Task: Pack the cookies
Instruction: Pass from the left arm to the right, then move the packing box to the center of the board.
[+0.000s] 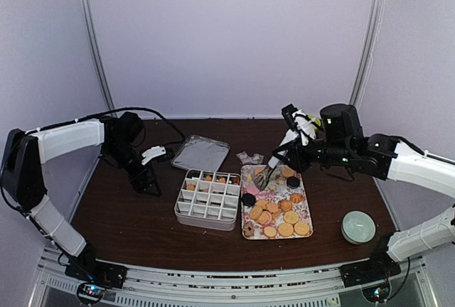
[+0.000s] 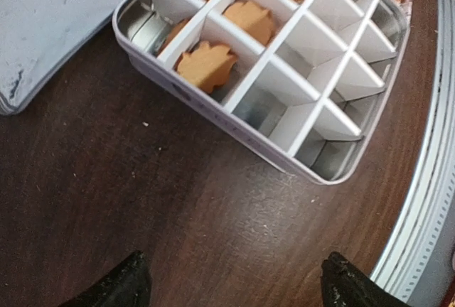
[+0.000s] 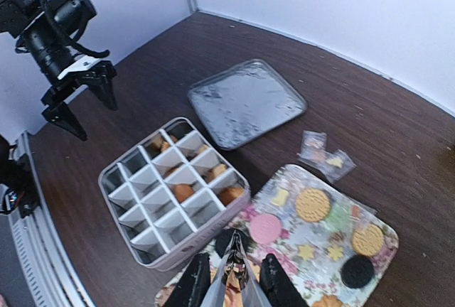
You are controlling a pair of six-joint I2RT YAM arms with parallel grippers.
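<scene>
Item: cookies, small round flat biscuits, mostly golden-orange, a few dark brown-black and 1 pink. They lie loose on a rectangular floral-patterned tray, right of centre on the dark wooden desk. A few more golden ones sit in the far cells of a metal tin with white partitions, just beside the tray's left edge.

Right tool: 2 black fingers pinching a pair of metal tongs, whose tips point down over the tray's far-left corner.

Left tool: fingers spread wide above bare desk left of the tin, well apart from the tray.

Surroundings: flat silver lid behind the tin. Small clear wrappers lie between lid and tray. A pale green round container stands right of the tray.

Views: only the left wrist shows the tin's biscuits as leaf-shaped. The right wrist shows the pink one plainly, just beside the tongs. Only the top view shows the green container.
</scene>
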